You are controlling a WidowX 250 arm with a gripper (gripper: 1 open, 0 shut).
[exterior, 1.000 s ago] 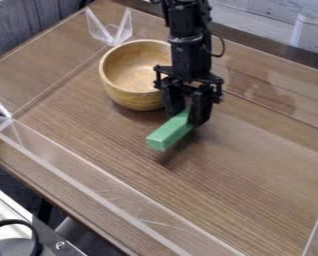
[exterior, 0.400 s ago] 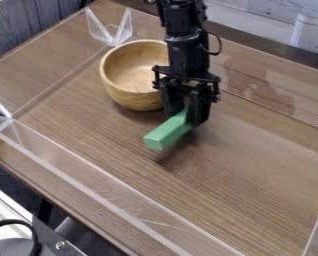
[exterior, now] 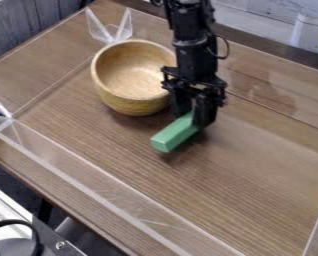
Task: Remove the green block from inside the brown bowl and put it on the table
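The green block (exterior: 175,133) lies outside the brown bowl (exterior: 132,77), just beside the bowl's near right side and a little toward the camera from it. Its long axis runs on a diagonal: the lower end points toward the camera and to the left, away from the bowl, while the upper end points up and to the right, into the jaws of the gripper (exterior: 194,113). The lower end appears to sit on the wood-grain surface (exterior: 242,170); whether the whole underside lies flat on it cannot be told.

The black arm comes down steeply from above, just right of the bowl, and its jaws stand partly apart with the upper end of the block between them, closed on its two long sides. The bowl sits upright with its pale inside showing nothing in it. A clear plastic wall (exterior: 68,185) runs along the edge of the surface well in front of the bowl.
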